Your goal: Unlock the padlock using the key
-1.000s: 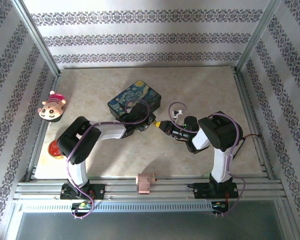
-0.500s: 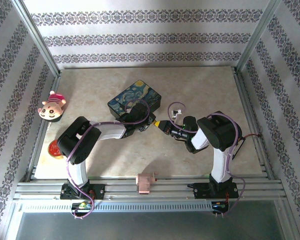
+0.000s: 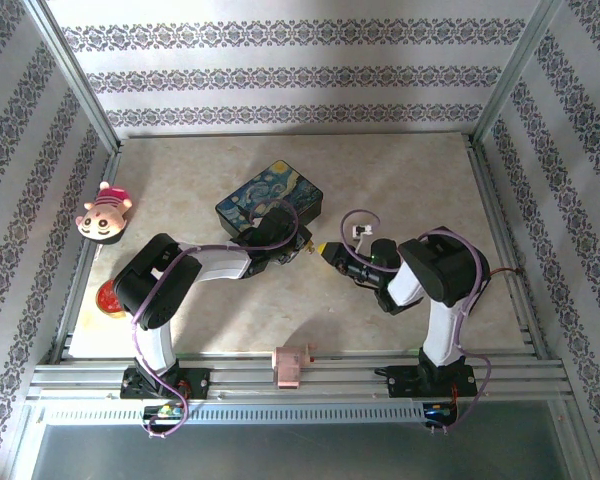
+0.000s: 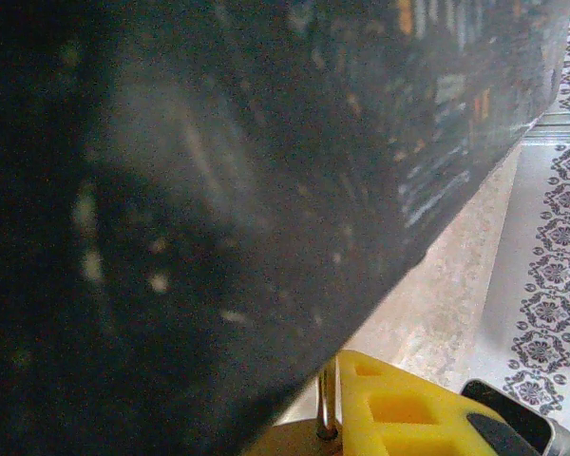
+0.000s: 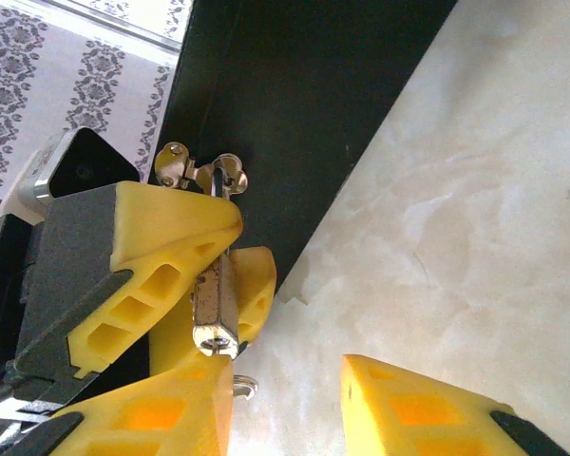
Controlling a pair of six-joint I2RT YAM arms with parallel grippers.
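Right wrist view, nearest first: the right hand (image 5: 290, 375) is spread, its two yellow fingers (image 5: 171, 418) well apart with only bare desk (image 5: 475, 218) between them, pinching nothing that I can see. Just beyond, the left hand (image 5: 236, 261) is pressed together on the padlock (image 5: 215, 302), a small metal block held upright between its yellow tips, close against the front of the dark box (image 5: 294, 104). A small silvery loop (image 5: 245, 385) hangs under the padlock. I cannot tell whether it is the key's head or part of the shackle, so the key is not clearly found. Above the padlock sits the box's own clasp (image 5: 201, 171), a separate thing. The padlock looks light, stiff and smooth, likely to twist or slip in a loose pinch. It is best held flat across the body, as now, leaving the keyhole end and the shackle free. A key that small would need a firm pinch on its head and a straight push. From the top camera, the two hands meet just in front of the box (image 3: 270, 200), right hand (image 3: 330, 251) near the left hand (image 3: 298, 245). The desk is pale, marbled and smooth, so little would stop a dropped piece from sliding. A plush toy (image 3: 104, 212) lies at its left edge, well apart. Patterned wallpaper (image 3: 300, 70) closes the far side and both flanks.
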